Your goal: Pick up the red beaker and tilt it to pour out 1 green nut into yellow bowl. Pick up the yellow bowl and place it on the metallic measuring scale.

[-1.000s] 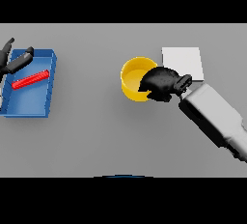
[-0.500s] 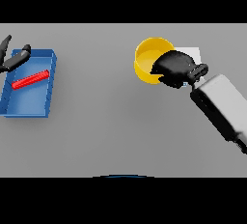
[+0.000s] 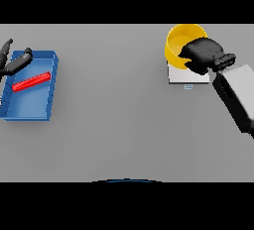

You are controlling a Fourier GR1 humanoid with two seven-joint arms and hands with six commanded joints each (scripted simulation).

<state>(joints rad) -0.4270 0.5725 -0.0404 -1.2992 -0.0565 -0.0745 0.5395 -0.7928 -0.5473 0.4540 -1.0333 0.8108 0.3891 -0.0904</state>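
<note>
A: Bright yellow bowl (image 3: pixel 179 39) at two o'clock, black right hand (image 3: pixel 201 55) gripping it, pale silver scale (image 3: pixel 179 74) under.

B: At nine o'clock, a blue tray (image 3: pixel 30 106), red beaker (image 3: pixel 31 82) inside. Plain grey table (image 3: pixel 114 110) throughout.

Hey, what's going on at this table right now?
The robot's right hand grips the yellow bowl by its rim and holds it over the metallic measuring scale at the table's far right. The left hand hovers at the far left by a blue tray with a red beaker lying in it.
</note>
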